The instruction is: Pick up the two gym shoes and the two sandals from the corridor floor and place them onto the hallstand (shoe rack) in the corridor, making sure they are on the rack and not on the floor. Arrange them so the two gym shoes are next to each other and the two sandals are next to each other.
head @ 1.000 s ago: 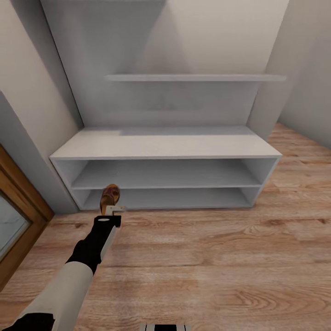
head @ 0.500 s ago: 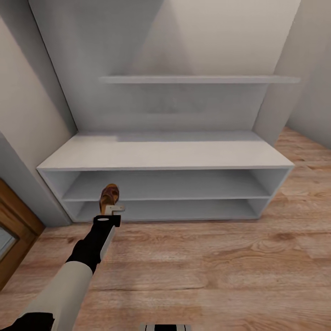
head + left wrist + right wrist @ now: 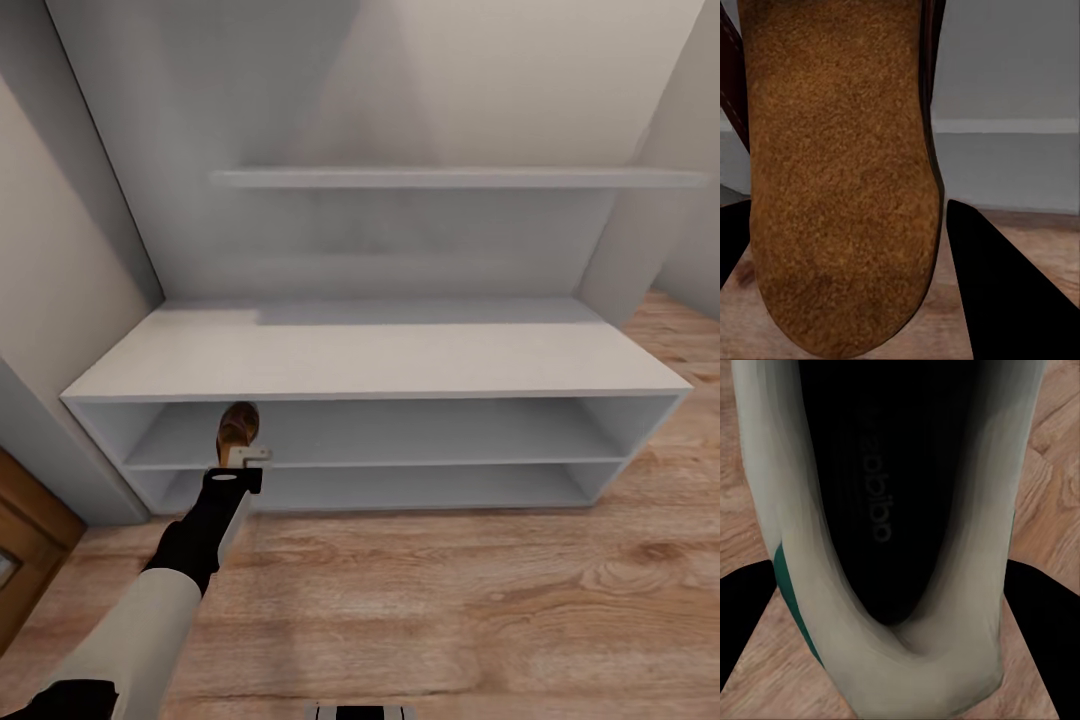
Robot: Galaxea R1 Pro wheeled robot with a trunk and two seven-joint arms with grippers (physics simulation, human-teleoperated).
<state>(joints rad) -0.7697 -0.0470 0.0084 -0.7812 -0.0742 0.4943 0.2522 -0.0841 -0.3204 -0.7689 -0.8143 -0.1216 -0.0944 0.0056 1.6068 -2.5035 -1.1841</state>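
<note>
Sandal (image 3: 238,428) is clamped in left gripper (image 3: 243,455), raised before the hallstand (image 3: 370,358) (lower shelves). Gym shoe (image 3: 896,540) is pinched by right gripper (image 3: 900,660) above the corridor floor (image 3: 450,600).

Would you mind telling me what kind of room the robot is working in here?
Probably a home entrance corridor: a grey hallstand with open shoe shelves against the wall, wood-plank floor, and a sandal being carried.

Pale grey walls (image 3: 500,80) fill the upper frame; wood-framed door (image 3: 25,545) at lower left edge. Soft even light, faint shadow upper left.
</note>
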